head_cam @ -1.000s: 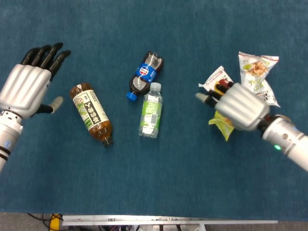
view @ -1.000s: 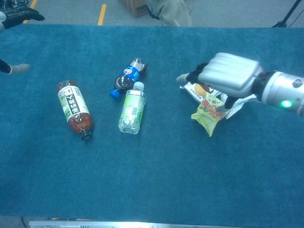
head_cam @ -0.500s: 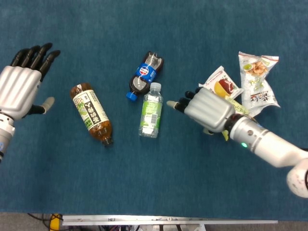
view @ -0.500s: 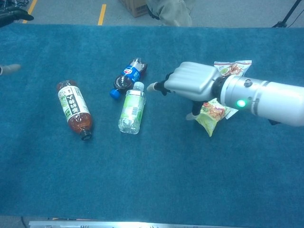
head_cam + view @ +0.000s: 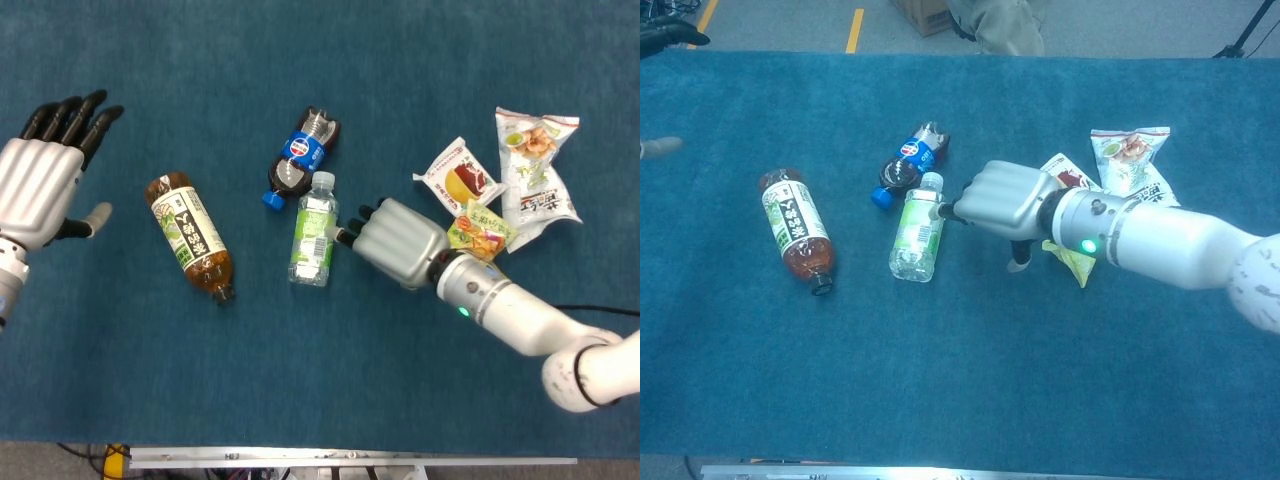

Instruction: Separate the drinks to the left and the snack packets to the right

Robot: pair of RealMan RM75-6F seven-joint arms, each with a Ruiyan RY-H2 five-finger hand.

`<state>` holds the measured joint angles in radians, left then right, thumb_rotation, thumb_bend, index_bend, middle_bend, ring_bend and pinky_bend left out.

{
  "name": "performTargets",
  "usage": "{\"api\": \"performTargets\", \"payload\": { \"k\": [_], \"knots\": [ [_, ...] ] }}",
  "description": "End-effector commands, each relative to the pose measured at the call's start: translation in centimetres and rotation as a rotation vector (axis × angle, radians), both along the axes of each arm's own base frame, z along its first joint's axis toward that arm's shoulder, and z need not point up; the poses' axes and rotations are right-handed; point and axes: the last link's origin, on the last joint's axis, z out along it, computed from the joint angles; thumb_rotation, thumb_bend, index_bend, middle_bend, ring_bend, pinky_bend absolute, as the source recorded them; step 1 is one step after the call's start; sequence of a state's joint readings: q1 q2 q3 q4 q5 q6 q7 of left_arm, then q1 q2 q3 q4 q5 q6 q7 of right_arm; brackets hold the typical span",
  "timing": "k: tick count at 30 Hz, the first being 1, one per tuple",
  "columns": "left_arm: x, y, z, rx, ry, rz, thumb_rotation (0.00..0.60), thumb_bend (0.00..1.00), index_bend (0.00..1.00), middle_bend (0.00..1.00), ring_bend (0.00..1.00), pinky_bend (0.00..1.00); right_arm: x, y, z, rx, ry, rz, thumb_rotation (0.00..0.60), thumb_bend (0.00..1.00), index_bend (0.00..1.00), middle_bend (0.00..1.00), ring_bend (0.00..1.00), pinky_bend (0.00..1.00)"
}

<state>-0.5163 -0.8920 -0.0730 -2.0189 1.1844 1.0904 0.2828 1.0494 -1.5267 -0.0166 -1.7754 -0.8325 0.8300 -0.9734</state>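
Here, on a blue carpeted table [image 5: 420, 60], the right hand [image 5: 395, 240], fingers extended and close together, touches the side of a clear plastic water bottle with a green label [image 5: 314, 232] lying mid-table. A dark cola bottle with a blue cap [image 5: 300, 160] lies just above it; a brown tea bottle [image 5: 190, 238] lies further left. Three snack packets [image 5: 520, 180] cluster at right. The left hand [image 5: 45, 180] hovers at far left, fingers straight and slightly spread, holding nothing.
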Motion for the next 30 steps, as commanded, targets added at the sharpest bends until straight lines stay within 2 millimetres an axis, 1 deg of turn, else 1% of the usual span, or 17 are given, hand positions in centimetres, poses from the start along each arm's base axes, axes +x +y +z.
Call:
{"api": "performTargets", "payload": {
  "k": [1,9,16,18,21,23,26,30],
  "knots": [
    [-0.1,0.0,0.0,0.000,0.001,0.001,0.600,0.28,0.00,0.00,0.00,0.07,0.2,0.0,-0.5,-0.003,0.005,0.002,0.600,0.10,0.10,0.33,0.26,0.44],
    [-0.2,-0.1,0.3,0.008,-0.002,0.002,0.600,0.28,0.00,0.00,0.00,0.07,1.6,0.4,-1.8,-0.010,-0.020,0.026,0.600,0.10,0.06,0.33,0.26,0.44],
    [-0.3,0.0,0.4,0.010,-0.008,0.007,0.600,0.28,0.00,0.00,0.00,0.07,3.7,1.0,-3.2,-0.036,-0.076,0.058,0.600,0.09,0.05,0.33,0.26,0.44],
    [-0.2,0.1,0.5,0.011,-0.010,0.005,0.600,0.28,0.00,0.00,0.00,0.07,4.2,1.2,-3.1,-0.033,-0.102,0.053,0.600,0.09,0.04,0.33,0.26,0.44],
    [-0.1,0.3,0.7,0.019,-0.015,0.000,0.600,0.28,0.00,0.00,0.00,0.07,4.2,1.1,-1.9,-0.043,-0.126,0.053,0.600,0.09,0.04,0.33,0.26,0.44],
    [0.2,0.5,1.0,0.024,-0.024,-0.004,0.600,0.28,0.00,0.00,0.00,0.07,3.8,0.9,-0.3,-0.058,-0.144,0.049,0.600,0.09,0.04,0.33,0.26,0.44],
    [0.4,1.0,1.0,0.014,-0.032,-0.015,0.600,0.28,0.00,0.00,0.00,0.07,2.8,0.6,2.3,-0.090,-0.159,0.049,0.600,0.09,0.04,0.33,0.26,0.44],
    [1.1,1.8,0.2,-0.033,-0.042,-0.062,0.600,0.28,0.00,0.00,0.00,0.07,0.6,0.6,5.8,-0.130,-0.156,0.036,0.600,0.09,0.04,0.33,0.26,0.44]
  ]
}}
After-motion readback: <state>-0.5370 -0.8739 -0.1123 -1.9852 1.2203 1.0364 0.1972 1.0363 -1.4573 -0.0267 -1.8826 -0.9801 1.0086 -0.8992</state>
